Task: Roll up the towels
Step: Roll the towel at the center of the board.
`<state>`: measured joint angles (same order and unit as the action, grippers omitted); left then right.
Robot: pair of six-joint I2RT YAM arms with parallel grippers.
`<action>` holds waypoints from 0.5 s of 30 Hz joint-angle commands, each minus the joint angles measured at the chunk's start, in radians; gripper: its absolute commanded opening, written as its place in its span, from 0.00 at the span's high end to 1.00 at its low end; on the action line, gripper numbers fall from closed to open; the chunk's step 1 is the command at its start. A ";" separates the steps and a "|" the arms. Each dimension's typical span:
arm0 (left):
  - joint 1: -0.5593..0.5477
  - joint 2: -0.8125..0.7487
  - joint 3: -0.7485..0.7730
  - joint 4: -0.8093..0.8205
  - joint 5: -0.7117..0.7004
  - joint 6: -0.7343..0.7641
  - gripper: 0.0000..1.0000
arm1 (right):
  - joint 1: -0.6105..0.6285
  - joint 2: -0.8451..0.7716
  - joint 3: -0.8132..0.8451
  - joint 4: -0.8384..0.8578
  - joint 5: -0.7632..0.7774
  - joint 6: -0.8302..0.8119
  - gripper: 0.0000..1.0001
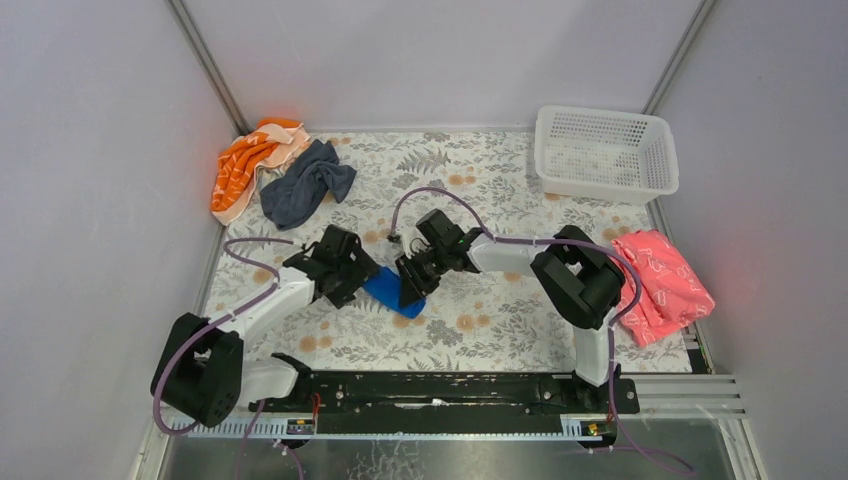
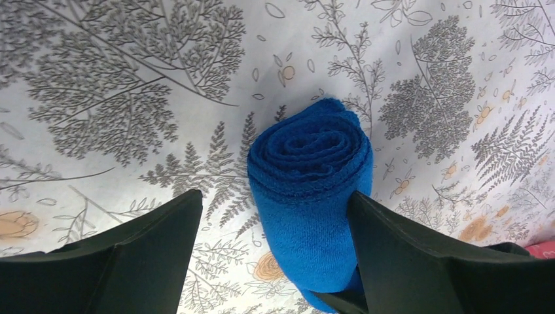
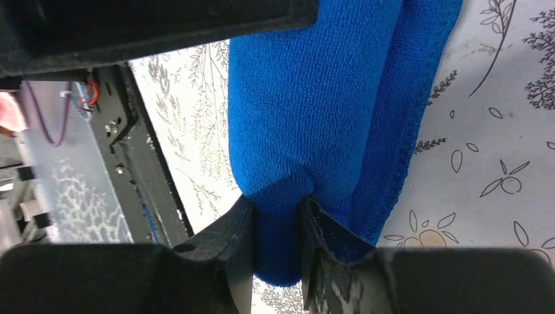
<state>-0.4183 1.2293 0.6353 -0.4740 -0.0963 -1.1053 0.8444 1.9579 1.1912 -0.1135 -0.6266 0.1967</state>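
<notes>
At the centre of the floral-patterned tabletop (image 1: 500,330) lies the bright blue cloth towel (image 2: 311,190), rolled into a thick cylinder. Astride it, the left gripper (image 2: 275,199) stands wide apart. The right gripper (image 3: 278,216) is clamped on its outer fold. Pulling away while clamped would likely unwind the roll.

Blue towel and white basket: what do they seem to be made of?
The blue towel looks like soft cloth, probably terry or microfibre: matte, with a fine nubby nap and a hemmed edge along the roll. The basket seems to be rigid white plastic, smooth-finished, with a moulded lattice of small holes in its walls.
</notes>
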 commanded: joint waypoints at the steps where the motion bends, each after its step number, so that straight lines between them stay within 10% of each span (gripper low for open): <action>1: -0.012 0.031 -0.007 0.104 0.028 -0.021 0.19 | -0.015 0.098 -0.092 -0.128 -0.111 0.068 0.78; 15: -0.022 0.158 -0.010 0.189 0.001 -0.023 0.19 | -0.073 0.162 -0.152 -0.029 -0.211 0.151 0.78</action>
<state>-0.4324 1.3468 0.6350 -0.3344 -0.0704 -1.1294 0.7525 2.0209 1.1240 0.0551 -0.8669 0.3412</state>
